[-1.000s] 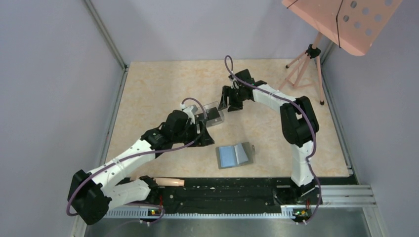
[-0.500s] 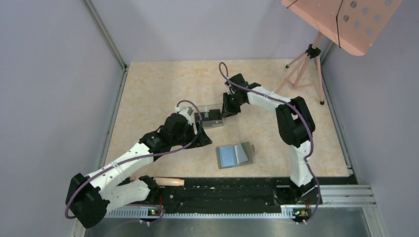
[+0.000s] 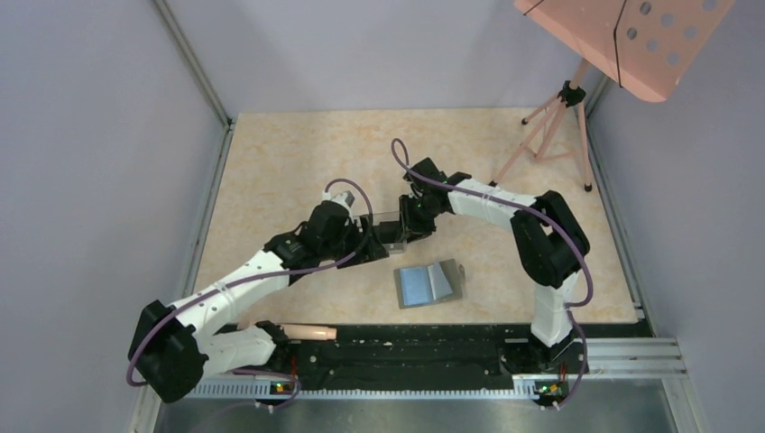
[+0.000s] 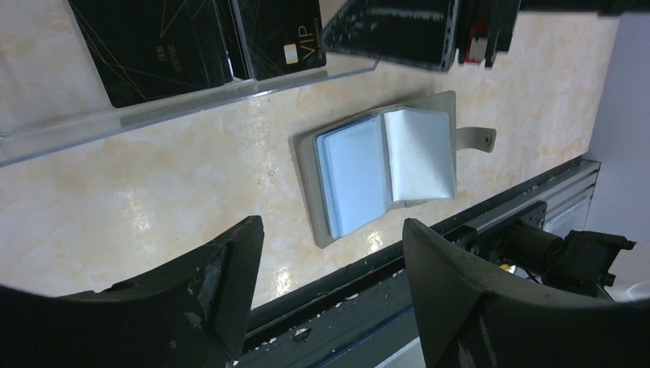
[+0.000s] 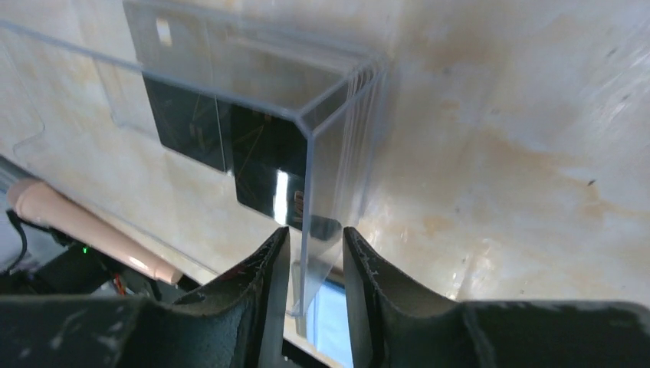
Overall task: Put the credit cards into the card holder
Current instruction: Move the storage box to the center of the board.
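Note:
Black credit cards lie inside a clear plastic box at mid-table. My right gripper reaches in from the right, its narrow jaws part open around the box's corner wall. The card holder, a gray wallet, lies open on the table just in front of the box, blue-gray inside up, tab to the right. My left gripper sits at the box's left end, jaws wide open with nothing between them.
A tripod carrying a pink perforated board stands at the back right. A beige rod lies along the black rail at the table's near edge. Grey walls close in both sides.
My right gripper came down toward the near side and narrowed its jaws around the box corner. The box shifted slightly toward the wallet.

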{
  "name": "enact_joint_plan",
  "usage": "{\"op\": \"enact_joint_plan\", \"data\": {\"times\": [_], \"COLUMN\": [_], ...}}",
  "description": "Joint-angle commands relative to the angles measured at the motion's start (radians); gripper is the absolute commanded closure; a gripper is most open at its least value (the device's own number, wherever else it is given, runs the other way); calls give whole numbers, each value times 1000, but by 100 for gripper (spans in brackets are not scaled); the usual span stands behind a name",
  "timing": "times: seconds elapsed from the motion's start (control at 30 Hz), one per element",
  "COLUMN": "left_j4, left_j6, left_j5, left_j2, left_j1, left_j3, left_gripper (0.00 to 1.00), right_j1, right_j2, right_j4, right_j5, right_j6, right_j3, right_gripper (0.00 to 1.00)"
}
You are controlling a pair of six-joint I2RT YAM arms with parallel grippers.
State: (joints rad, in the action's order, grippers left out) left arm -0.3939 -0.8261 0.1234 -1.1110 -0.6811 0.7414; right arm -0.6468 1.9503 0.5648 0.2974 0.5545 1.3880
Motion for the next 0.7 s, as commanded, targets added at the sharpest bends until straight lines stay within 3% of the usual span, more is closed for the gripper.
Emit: {"op": "enact_joint_plan", "data": {"times": [0.0, 0.33, 0.67], "left_j4": [35, 137, 218], "left_j6": [-28, -77, -62], "left_j5": [-39, 4, 88], "left_j2": [-24, -138, -308], "left_j1": [3, 111, 193], "left_j3": [57, 63, 91], "left_gripper": [28, 30, 37], "right_j1": [-13, -13, -13], "right_j2": [-106, -195, -184], "right_j4": [-120, -296, -380], "right_j5": [59, 89, 103], "right_j6": [69, 96, 89], "right_j3": [-85, -202, -249], "right_gripper": [65, 41, 40]}}
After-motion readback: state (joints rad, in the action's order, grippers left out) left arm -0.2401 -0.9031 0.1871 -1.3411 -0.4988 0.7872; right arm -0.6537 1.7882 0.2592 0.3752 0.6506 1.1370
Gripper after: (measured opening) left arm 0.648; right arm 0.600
